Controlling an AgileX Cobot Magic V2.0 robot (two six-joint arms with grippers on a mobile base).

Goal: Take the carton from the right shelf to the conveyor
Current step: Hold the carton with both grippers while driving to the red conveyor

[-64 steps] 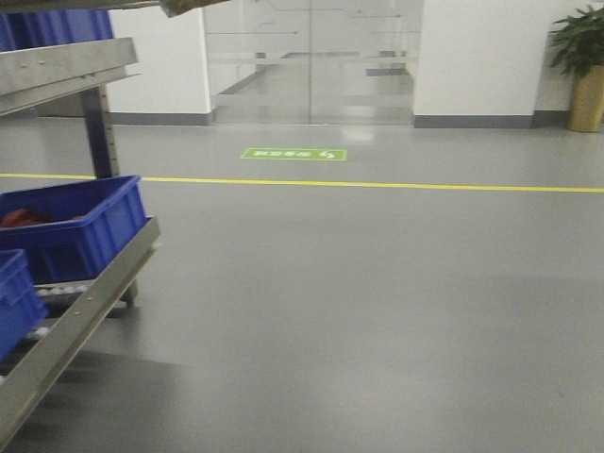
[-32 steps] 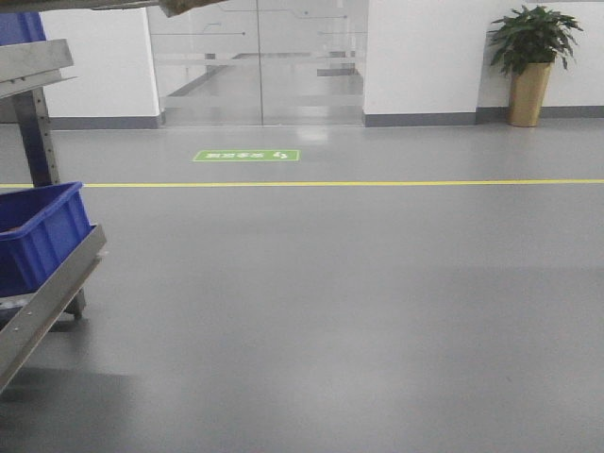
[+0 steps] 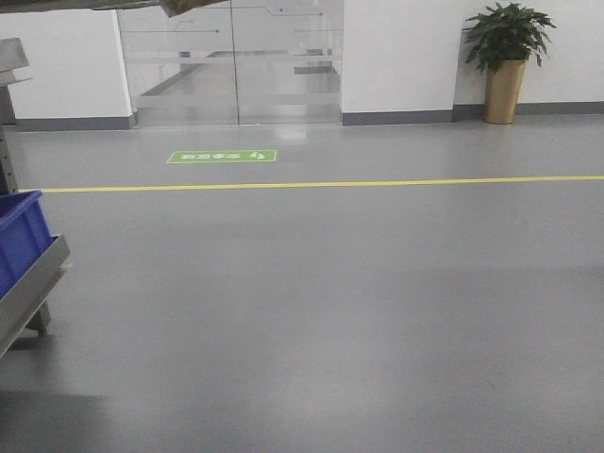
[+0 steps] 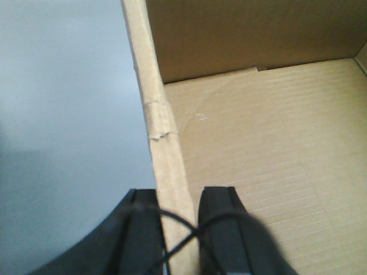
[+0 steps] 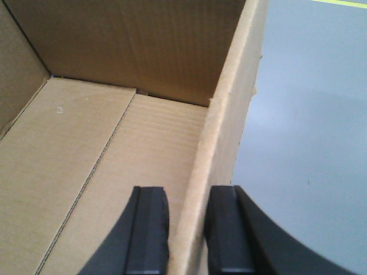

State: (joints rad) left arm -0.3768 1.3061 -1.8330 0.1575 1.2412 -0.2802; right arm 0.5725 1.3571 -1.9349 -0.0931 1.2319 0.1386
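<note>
Carton (image 4: 258,143) hangs in the air over the floor (image 3: 330,311), left gripper (image 4: 179,197) and right gripper (image 5: 188,197) each clamped tight on an opposite side-wall rim; you should expect it empty, light, flexy, so grip both walls evenly.

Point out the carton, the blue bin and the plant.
carton (image 5: 86,172), right wrist view, on its inside floor.
blue bin (image 3: 21,241), front view, on its side wall.
plant (image 3: 505,36), front view, on its leaves.

Plain brown carton (image 4: 258,143), open-topped and empty inside.
</note>
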